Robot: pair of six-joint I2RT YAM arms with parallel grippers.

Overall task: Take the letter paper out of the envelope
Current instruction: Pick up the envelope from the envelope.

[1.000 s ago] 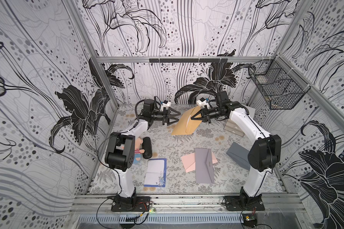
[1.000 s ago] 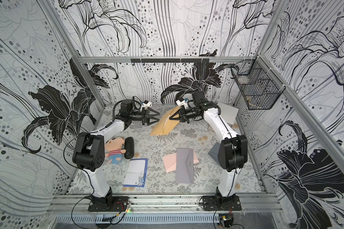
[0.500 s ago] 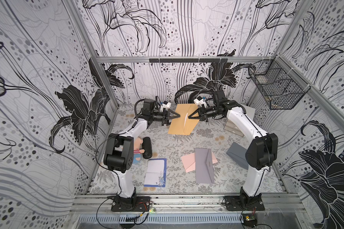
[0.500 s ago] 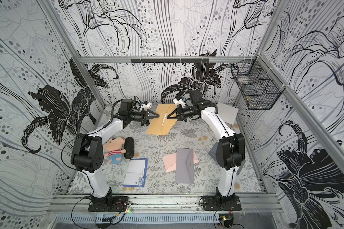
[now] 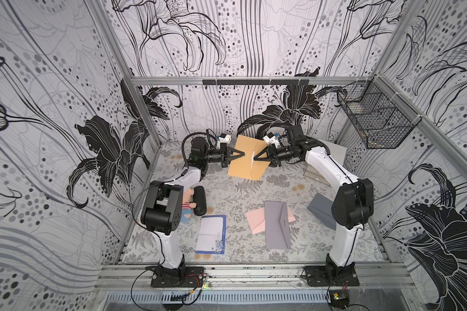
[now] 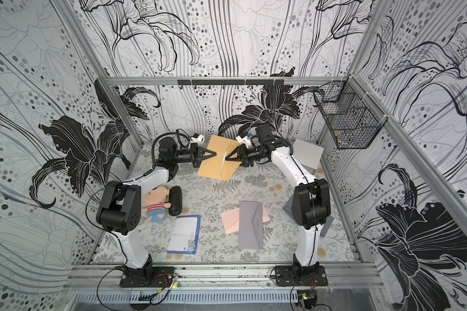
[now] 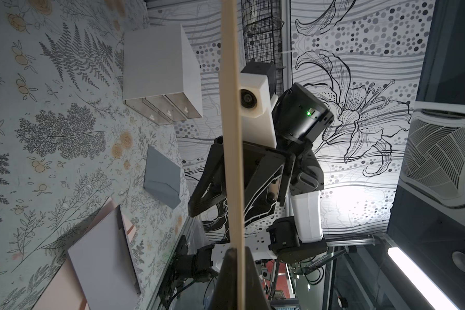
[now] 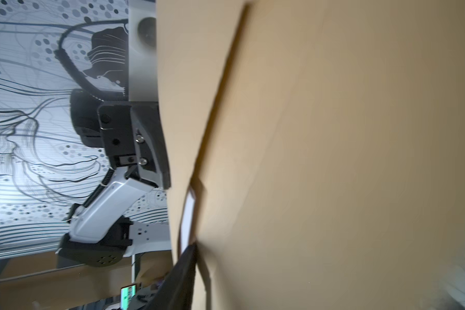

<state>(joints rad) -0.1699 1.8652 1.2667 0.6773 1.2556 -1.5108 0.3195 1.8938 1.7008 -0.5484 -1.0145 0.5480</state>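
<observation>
I'm watching the left gripper (image 5: 242, 153) clamping its jaws on the brown envelope (image 5: 240, 168), holding it in the air above the far middle of the table (image 5: 227, 194). The letter paper (image 5: 251, 160) is showing as a white strip at the envelope's right opening. There the right gripper (image 5: 255, 158) is straddling the edge, jaws apart.

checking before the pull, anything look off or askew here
The tan envelope is held up tilted, its edge pinched by the left end effector; a white sliver of letter paper pokes from its opening beside the right end effector.
</observation>
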